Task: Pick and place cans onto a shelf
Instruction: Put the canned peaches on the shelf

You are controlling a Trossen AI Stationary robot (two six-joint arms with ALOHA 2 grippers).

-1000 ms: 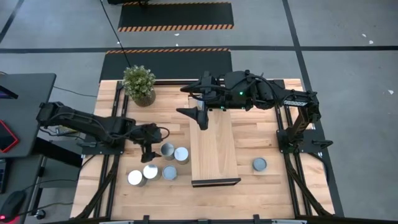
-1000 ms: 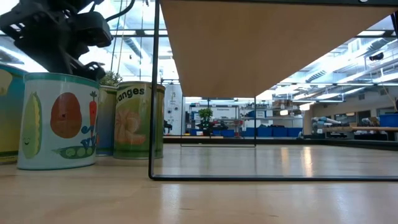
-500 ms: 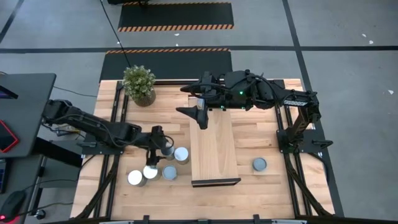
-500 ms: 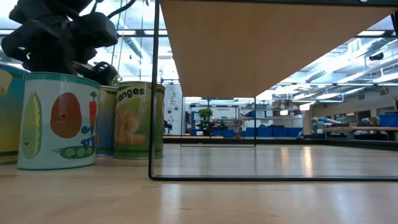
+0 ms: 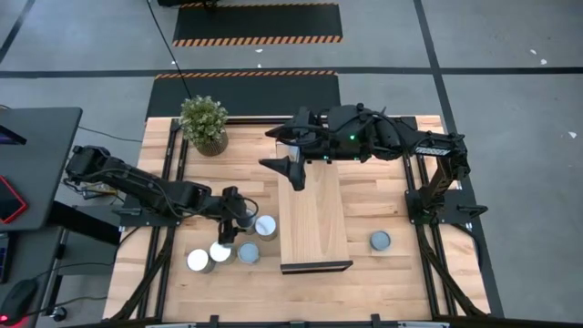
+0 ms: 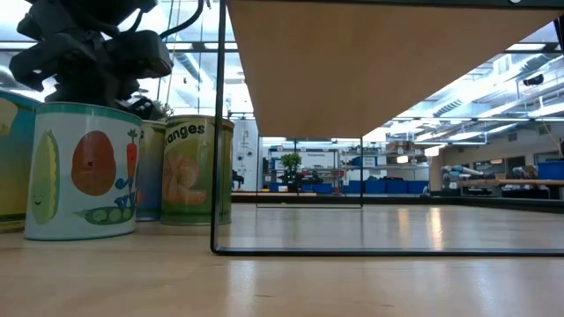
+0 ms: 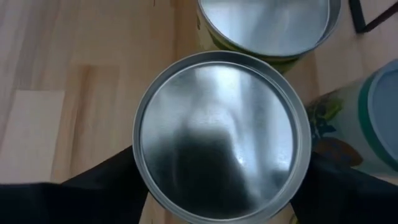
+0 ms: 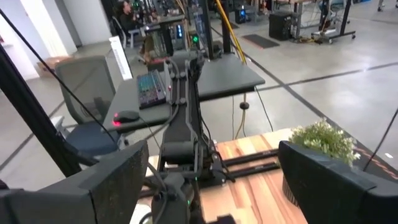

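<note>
Several short cans with silvery tops stand in a cluster left of the shelf [image 5: 312, 219], a raised light-wood board; one more can [image 5: 380, 240] stands to its right. My left gripper [image 5: 235, 219] is down over the cluster's far can [image 7: 217, 134], one finger on each side of it. In the low view this arm [image 6: 92, 53] hangs over the painted cans [image 6: 84, 172]. My right gripper [image 5: 290, 164] hovers open above the shelf's far end. My left gripper has the can's round wall between its two fingers [image 7: 109, 186], one on each side, just below the rim [image 7: 138, 155]. No gap shows between fingers and wall. The fingers slant down from the table's left. The can stands upright on the table.
A second can [image 7: 267, 25] and a teal-rimmed one [image 7: 367, 124] stand close beside the gripped can. A potted plant [image 5: 204, 123] sits at the far left corner. Thin dark legs [image 6: 216, 132] carry the shelf. Bare wood lies under it and to its right.
My left gripper has gone toward the table's right edge and down, onto the cluster's far can. The cans have stayed where they were.
</note>
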